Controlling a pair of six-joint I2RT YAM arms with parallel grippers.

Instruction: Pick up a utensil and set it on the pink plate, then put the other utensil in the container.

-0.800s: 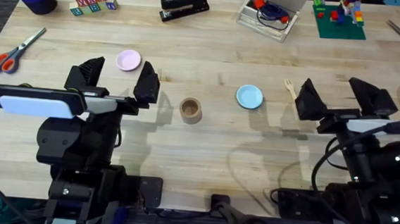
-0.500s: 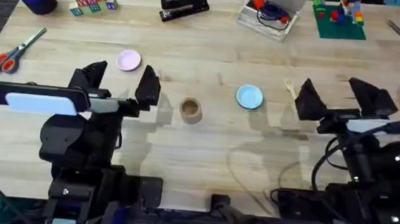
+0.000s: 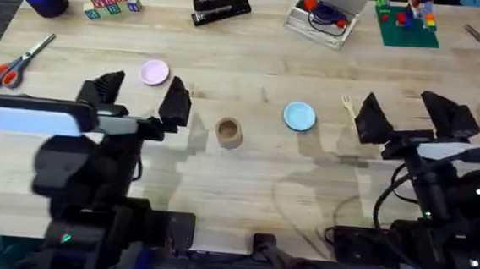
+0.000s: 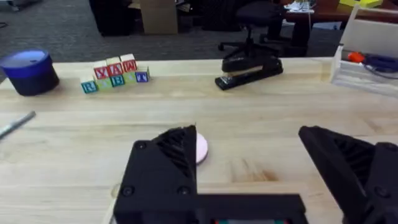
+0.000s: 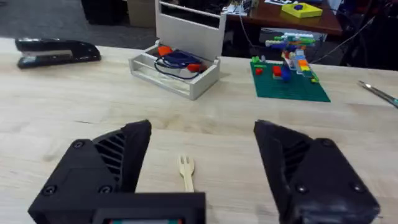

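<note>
Fingers are held wide apart on both arms, and nothing is gripped by either. The right gripper (image 3: 411,115) is seen with its jaws spread, and in the right wrist view the wooden fork (image 5: 186,171) is framed between the two black fingers (image 5: 118,158), a little ahead of them on the table (image 3: 245,177). The fork's long axis is laid roughly in line with the gripper's reach, tines pointing away from the arm. In the overhead view the fork (image 3: 346,105) is found just beside the right gripper's inner finger, so the right arm is judged much the nearer. The left gripper (image 3: 141,96) is likewise spread, with the pink plate (image 3: 154,72) lying just beyond its fingertips and half hidden behind one finger in the left wrist view. Between the arms, the light blue plate (image 3: 299,116) is passed over, and the tan container (image 3: 228,133) is noted nearer the left arm.
</note>
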